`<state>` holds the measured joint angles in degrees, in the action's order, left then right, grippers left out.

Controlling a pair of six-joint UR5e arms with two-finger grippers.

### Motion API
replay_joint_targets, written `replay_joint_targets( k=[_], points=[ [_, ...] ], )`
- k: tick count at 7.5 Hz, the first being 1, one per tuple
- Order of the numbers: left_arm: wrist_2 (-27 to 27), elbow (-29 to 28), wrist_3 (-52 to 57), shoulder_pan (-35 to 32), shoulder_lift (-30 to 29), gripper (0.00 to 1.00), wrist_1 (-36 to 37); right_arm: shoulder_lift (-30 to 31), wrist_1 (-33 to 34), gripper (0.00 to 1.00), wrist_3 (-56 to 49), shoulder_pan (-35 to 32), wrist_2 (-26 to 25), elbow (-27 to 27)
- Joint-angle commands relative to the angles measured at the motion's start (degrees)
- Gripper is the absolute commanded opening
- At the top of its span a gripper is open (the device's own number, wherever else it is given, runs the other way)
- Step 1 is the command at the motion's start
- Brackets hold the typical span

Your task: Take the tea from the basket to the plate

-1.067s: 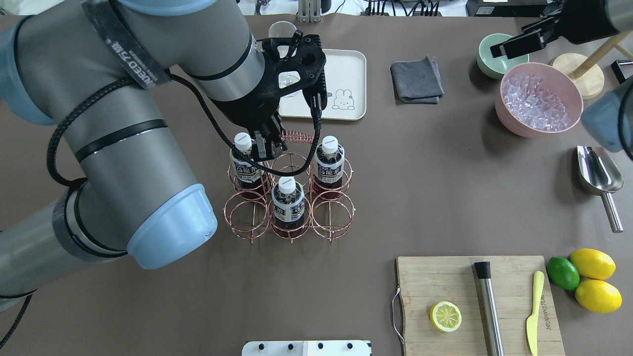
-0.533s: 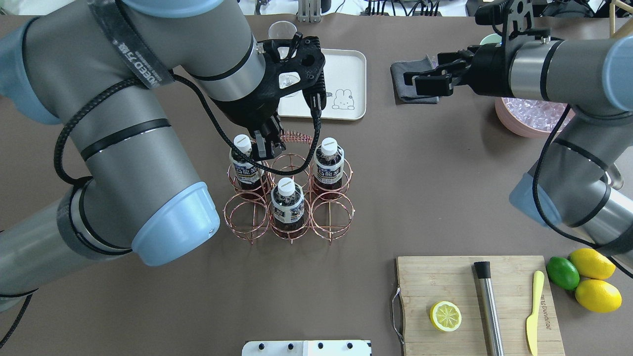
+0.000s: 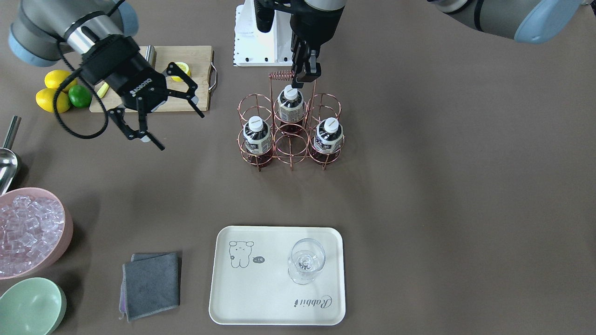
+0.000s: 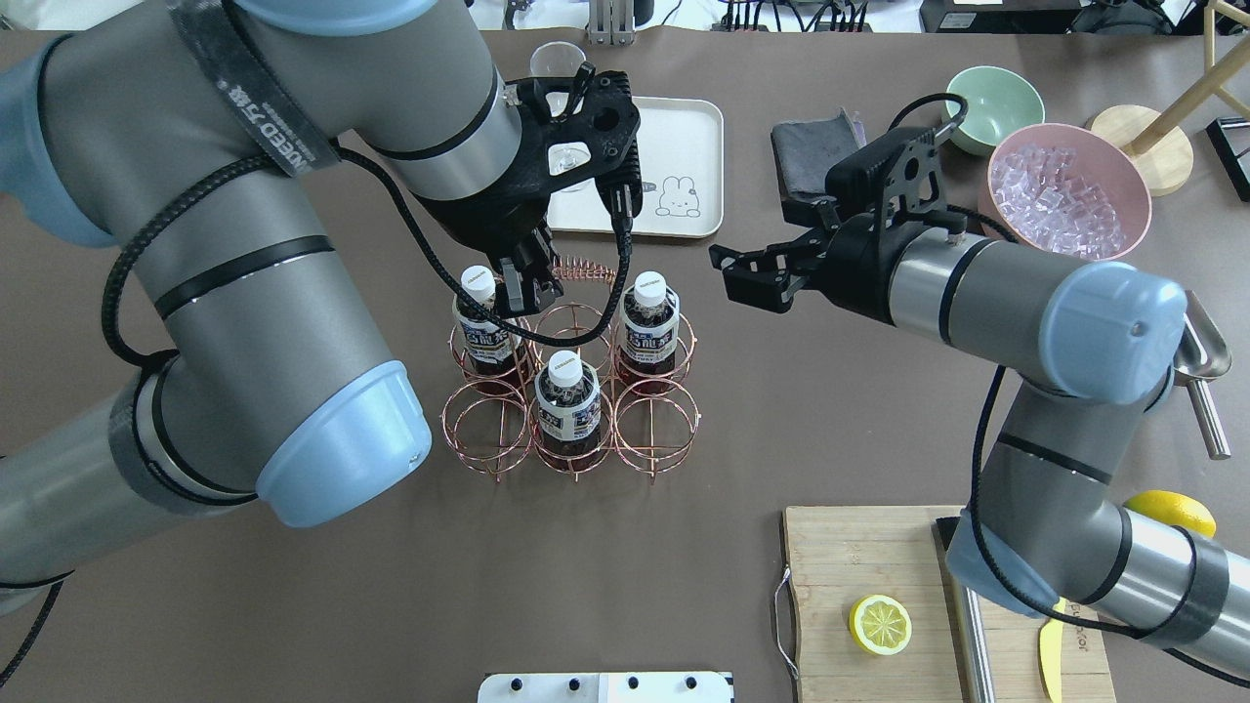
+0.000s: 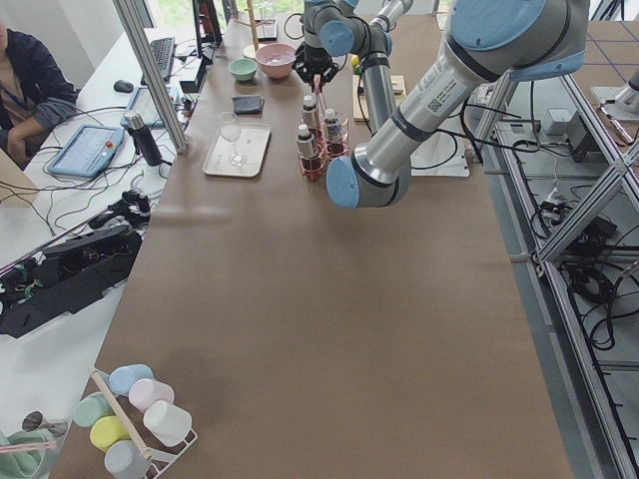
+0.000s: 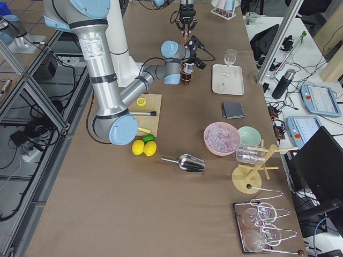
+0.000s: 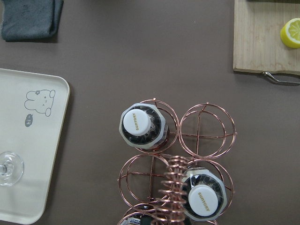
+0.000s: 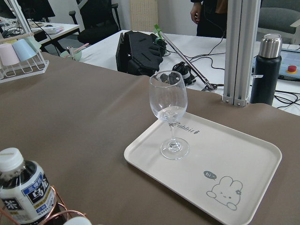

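The basket (image 4: 656, 415) is a copper wire rack in mid-table; it also shows in the front view (image 3: 291, 146) and the left wrist view (image 7: 207, 124). It holds three tea bottles (image 4: 479, 312) (image 4: 649, 322) (image 4: 568, 400), also in the front view (image 3: 256, 135). My left gripper (image 4: 532, 288) is shut on the basket's coiled handle (image 4: 586, 268). My right gripper (image 4: 723, 275) is open and empty, right of the basket. The plate (image 4: 688, 137) lies beyond the basket with a wine glass (image 3: 305, 260) on it.
A grey cloth (image 4: 811, 156), a mint bowl (image 4: 996, 98) and a pink bowl of ice (image 4: 1069, 195) are at the back right. A cutting board (image 4: 859, 566) with a lemon half (image 4: 880, 625) lies front right, and a metal scoop (image 3: 7, 160) at the right edge.
My right arm has swung in from the back right toward the basket, its open gripper now close to the basket's right side. The left arm and the bottles have not moved.
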<state>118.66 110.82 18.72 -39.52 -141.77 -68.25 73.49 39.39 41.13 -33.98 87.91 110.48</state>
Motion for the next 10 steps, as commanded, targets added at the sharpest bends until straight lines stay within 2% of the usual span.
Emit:
replay_joint_targets(
  k=[1,2,4,6,9,10],
  points=[
    [0.0,0.1,0.0,0.0,0.1,0.00,0.0,-5.0,6.5,1.00,-1.6,5.1,-6.2,0.2],
    [0.0,0.1,0.0,0.0,0.2,0.00,0.0,-6.9,9.6,1.00,-2.0,5.2,-6.3,0.3],
    [-0.1,-0.1,0.0,0.0,0.2,0.00,0.0,-7.2,10.1,1.00,-2.4,7.3,-7.7,-0.3],
    [-0.1,-0.1,0.0,0.0,0.3,0.00,0.0,-7.1,10.1,0.98,-2.5,10.1,-11.2,-0.8],
    [-0.9,0.3,0.0,0.0,0.2,0.00,0.0,-7.1,10.1,0.97,-2.7,11.5,-12.7,-1.8],
    [-1.4,0.3,0.0,0.0,0.2,0.00,0.0,-7.3,10.0,0.92,-4.4,11.7,-13.6,-2.3]
  ],
)
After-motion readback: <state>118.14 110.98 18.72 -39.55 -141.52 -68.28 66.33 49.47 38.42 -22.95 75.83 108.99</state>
